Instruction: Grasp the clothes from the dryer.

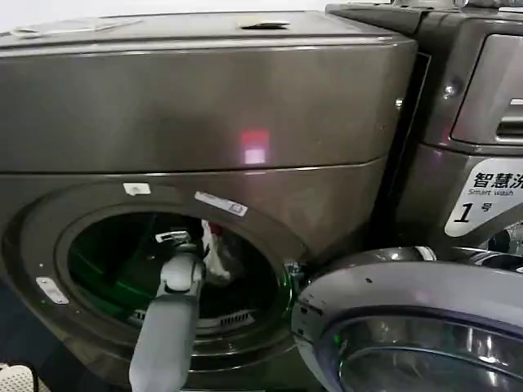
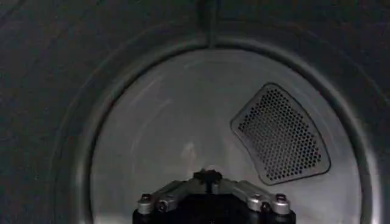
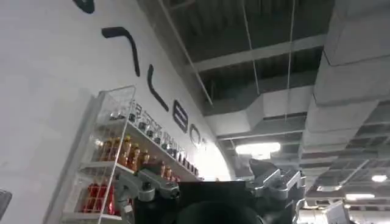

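The dryer (image 1: pixel 204 106) stands with its round door (image 1: pixel 409 327) swung open to the right, and the left arm reaches in through the porthole, its left gripper (image 1: pixel 176 238) inside the drum near the upper middle of the opening. The clothes (image 1: pixel 214 255), a small white bundle with a red patch, lie inside the drum just right of that gripper; whether it touches them cannot be told. From the left wrist the bare back wall and its perforated vent (image 2: pixel 281 135) show, and the fingers' spread cannot be made out. The right gripper (image 3: pixel 213 198) points up toward the ceiling and a wire shelf of bottles (image 3: pixel 131 158), idle, its fingers apart and empty. The reach seems done; the grasp and withdrawal remain.
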